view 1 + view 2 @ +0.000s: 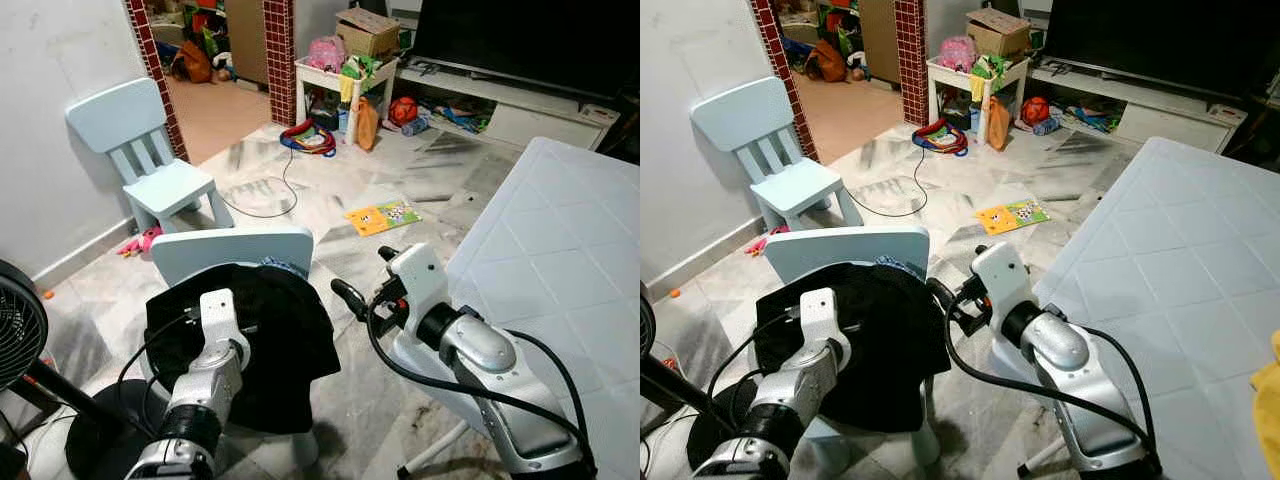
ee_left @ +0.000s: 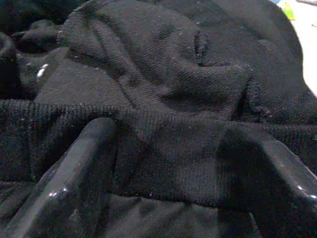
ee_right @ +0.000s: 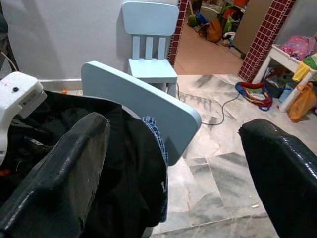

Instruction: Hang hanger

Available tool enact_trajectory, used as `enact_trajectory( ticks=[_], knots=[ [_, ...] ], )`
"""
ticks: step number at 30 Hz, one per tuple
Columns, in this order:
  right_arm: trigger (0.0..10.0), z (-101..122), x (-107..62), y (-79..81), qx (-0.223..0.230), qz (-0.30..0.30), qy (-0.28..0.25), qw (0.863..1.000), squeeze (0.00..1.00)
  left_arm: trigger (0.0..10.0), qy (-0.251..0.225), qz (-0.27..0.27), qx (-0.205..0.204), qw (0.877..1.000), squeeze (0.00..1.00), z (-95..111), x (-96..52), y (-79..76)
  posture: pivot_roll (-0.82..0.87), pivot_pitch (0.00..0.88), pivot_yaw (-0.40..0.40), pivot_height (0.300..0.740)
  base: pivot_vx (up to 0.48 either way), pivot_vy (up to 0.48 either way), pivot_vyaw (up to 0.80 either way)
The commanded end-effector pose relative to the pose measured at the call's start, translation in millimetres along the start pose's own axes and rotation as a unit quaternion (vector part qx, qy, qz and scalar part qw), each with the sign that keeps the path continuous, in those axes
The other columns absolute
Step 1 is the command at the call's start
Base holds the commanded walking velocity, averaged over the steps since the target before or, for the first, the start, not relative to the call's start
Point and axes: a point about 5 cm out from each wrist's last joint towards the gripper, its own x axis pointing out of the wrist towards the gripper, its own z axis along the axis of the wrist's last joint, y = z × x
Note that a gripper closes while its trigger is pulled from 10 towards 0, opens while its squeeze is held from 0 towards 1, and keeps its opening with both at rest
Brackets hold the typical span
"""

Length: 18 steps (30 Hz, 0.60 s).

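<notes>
A black garment [image 1: 285, 345] lies heaped over the seat of a small light-blue chair [image 1: 235, 248] just in front of me. My left gripper [image 2: 168, 163] is pressed down into this cloth. Its fingers [image 2: 74, 173] stand apart, with a ribbed fold of the garment between them. My right gripper [image 1: 362, 272] hovers open to the right of the chair's backrest, near the garment's edge, with nothing between its fingers [image 3: 64, 173]. A bit of blue checked cloth [image 3: 156, 136] peeks out from under the black garment.
A second light-blue chair [image 1: 150, 160] stands by the left wall. A black fan [image 1: 15, 340] and its base are at my near left. A white quilted surface [image 1: 560, 260] spreads on the right. A booklet [image 1: 382, 215], a cable and toys [image 1: 310, 138] lie on the marble floor.
</notes>
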Motion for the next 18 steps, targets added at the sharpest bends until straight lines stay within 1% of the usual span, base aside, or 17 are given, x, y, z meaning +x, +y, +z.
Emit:
enact_trajectory(
  ticks=[1, 3, 4, 5, 6, 7, 11, 18],
  knots=[
    [10.0, 5, -2.1, -2.4, -0.005, -0.008, -0.006, 1.000, 0.00, 10.0, 0.001, -0.007, -0.002, 1.000, 0.00, 0, 1.3, -0.9, -0.20, 0.000, 0.013, 0.740, 0.000, 0.000, 0.00],
    [10.0, 5, -2.1, -2.0, -0.007, -0.007, -0.004, 1.000, 0.00, 9.8, 0.007, -0.015, -0.004, 1.000, 0.00, -3, 2.3, -2.4, -0.20, 0.000, 0.013, 0.740, 0.000, 0.000, 0.00],
    [10.0, 4, -2.1, -1.6, -0.009, -0.006, -0.002, 1.000, 0.00, 5.3, 0.013, -0.020, -0.006, 1.000, 0.00, -5, 2.7, -3.5, -0.20, 0.000, 0.013, 0.740, 0.000, 0.000, 0.00],
    [10.0, 4, -2.2, -1.5, -0.009, -0.006, -0.001, 1.000, 0.00, 0.3, 0.013, -0.021, -0.007, 1.000, 0.00, -6, 2.9, -3.7, -0.20, 0.000, 0.013, 0.740, 0.000, 0.000, 0.00],
    [10.0, 4, -2.2, -1.4, -0.009, -0.006, -0.001, 1.000, 0.00, 0.3, 0.013, -0.021, -0.009, 1.000, 0.00, -6, 3.0, -3.8, -0.20, 0.000, 0.013, 0.740, 0.000, 0.000, 0.00],
    [10.0, 4, -2.3, -1.2, -0.009, -0.005, -0.001, 1.000, 0.00, 0.0, 0.015, -0.022, -0.013, 1.000, 0.00, -6, 3.2, -3.8, -0.20, 0.000, 0.015, 0.740, 0.000, 0.000, 0.00],
    [10.0, 3, -2.0, 0.5, -0.012, -0.001, 0.002, 1.000, 0.00, 0.0, 0.036, -0.025, -0.027, 0.999, 0.00, -11, 4.4, -2.5, -0.20, 0.000, 0.018, 0.740, 0.000, 0.000, 0.00],
    [10.0, 3, -0.6, 1.8, -0.013, 0.004, 0.003, 1.000, 0.00, 0.0, 0.040, -0.028, -0.027, 0.998, 0.00, -12, 4.8, -2.7, -0.20, 0.000, 0.021, 0.740, 0.000, 0.000, 0.00]
  ],
)
